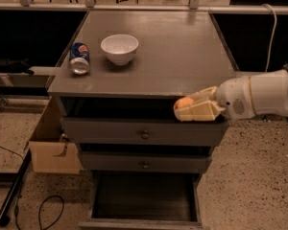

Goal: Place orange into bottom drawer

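My gripper is shut on the orange, a small round fruit showing between the cream fingers. It hangs in front of the cabinet's front edge at the right, level with the top drawer gap. The white arm reaches in from the right. The bottom drawer is pulled open below, a wide tray with a dark interior and grey rim, under and left of the gripper.
A white bowl and a blue soda can lying on its side sit on the grey cabinet top. Two upper drawers with round knobs are closed. A cardboard box and cables lie left on the floor.
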You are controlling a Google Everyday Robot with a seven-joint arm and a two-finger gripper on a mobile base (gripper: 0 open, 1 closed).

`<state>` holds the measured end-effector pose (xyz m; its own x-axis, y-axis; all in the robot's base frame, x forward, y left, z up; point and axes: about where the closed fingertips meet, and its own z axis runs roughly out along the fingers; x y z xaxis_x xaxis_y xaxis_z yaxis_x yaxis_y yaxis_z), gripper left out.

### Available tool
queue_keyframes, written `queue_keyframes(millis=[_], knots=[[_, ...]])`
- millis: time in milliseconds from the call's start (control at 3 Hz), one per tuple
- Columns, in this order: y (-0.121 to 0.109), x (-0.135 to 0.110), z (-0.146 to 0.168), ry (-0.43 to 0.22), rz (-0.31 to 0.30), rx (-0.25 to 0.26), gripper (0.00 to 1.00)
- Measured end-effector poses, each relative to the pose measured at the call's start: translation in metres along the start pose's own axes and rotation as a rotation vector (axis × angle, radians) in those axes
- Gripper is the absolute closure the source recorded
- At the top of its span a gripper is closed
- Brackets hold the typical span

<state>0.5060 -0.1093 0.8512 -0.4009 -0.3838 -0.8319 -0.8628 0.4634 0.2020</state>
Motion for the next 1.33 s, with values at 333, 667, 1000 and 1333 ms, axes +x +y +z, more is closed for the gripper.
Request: queue_keyframes(millis=[333, 667, 1000, 1333], knots=[[0.013, 0.021, 0.011, 0.018, 0.031, -0.025, 1.00], [0.013, 0.021, 0.011, 0.018, 0.031, -0.025, 1.00], [0.012, 0.025, 0.010, 0.000, 0.043, -0.018, 1.00], [0.014, 0.051, 0.017, -0.046, 0.104, -0.004, 1.00]])
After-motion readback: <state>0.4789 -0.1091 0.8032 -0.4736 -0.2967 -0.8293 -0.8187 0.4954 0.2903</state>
